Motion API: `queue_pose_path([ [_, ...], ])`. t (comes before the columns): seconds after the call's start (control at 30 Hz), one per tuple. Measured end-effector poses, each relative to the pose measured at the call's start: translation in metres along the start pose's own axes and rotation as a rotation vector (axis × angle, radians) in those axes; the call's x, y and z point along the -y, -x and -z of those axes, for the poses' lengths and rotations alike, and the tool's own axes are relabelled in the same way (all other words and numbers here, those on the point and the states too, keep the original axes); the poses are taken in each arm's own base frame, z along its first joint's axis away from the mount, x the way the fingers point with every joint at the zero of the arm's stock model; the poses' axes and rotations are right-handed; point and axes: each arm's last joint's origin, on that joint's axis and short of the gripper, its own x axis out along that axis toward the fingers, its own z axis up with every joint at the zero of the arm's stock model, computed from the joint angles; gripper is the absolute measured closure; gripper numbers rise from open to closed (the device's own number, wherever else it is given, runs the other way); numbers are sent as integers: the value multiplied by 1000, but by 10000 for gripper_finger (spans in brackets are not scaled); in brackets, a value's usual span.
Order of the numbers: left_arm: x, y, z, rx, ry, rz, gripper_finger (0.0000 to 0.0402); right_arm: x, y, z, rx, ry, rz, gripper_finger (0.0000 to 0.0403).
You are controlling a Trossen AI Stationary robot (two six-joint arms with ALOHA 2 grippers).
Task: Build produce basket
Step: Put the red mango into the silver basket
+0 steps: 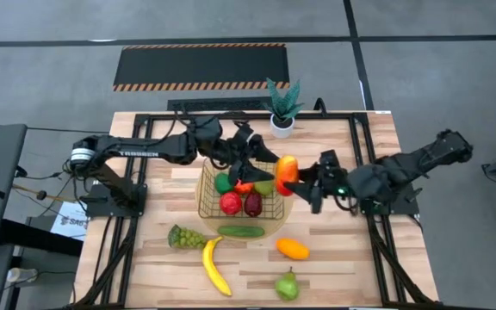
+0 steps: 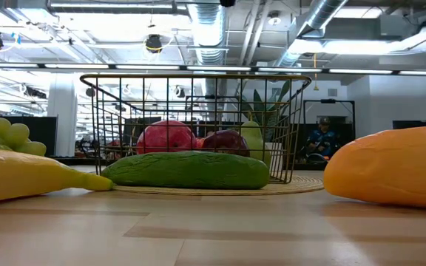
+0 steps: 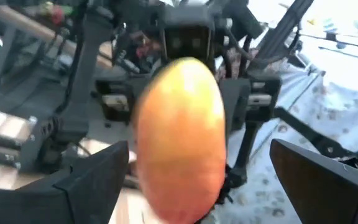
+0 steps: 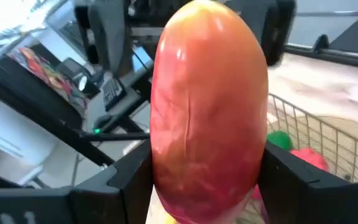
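High view: the right tool [image 1: 298, 182] is clamped on a red-and-yellow mango [image 1: 285, 174], holding it at the right rim of the basket [image 1: 207, 207]. The left tool [image 1: 250, 164] hangs over the basket's far side, just beside the mango, its fingers apart and holding nothing. Inside the basket lie an apple [image 1: 230, 203], a dark red fruit [image 1: 253, 204] and green pieces. On the desk [image 1: 351, 267], nearer the camera than both tools, lie the cucumber [image 1: 241, 231], grapes [image 1: 184, 237], banana [image 1: 214, 266], an orange fruit [image 1: 292, 249] and a pear [image 1: 287, 285].

Low view: neither tool shows. The cucumber is just in front of the basket's front wall, resting on a round mat [image 2: 302, 187].

Left wrist view: the mango fills the space ahead of the spread fingers [image 3: 92, 180], not touched by them.

Right wrist view: the fingers [image 4: 135, 171] press both flanks of the mango, with the basket rim beyond.

Risks: the mango sits near the rim, so a release here could let it strike the wire and roll onto the desk. The two tools are close; a careless advance could cause a collision.
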Motion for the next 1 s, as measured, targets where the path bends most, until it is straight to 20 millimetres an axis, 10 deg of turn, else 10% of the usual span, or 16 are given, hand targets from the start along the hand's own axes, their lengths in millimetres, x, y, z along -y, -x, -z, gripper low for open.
queue_pose_path([
  [0.57,-5,-7,9,-31,21,-21,32,-1,-29,7,-24,33,-30,158],
  [1.0,-7,-7,10,-38,27,-35,177,0,-29,5,-21,66,-33,158],
])
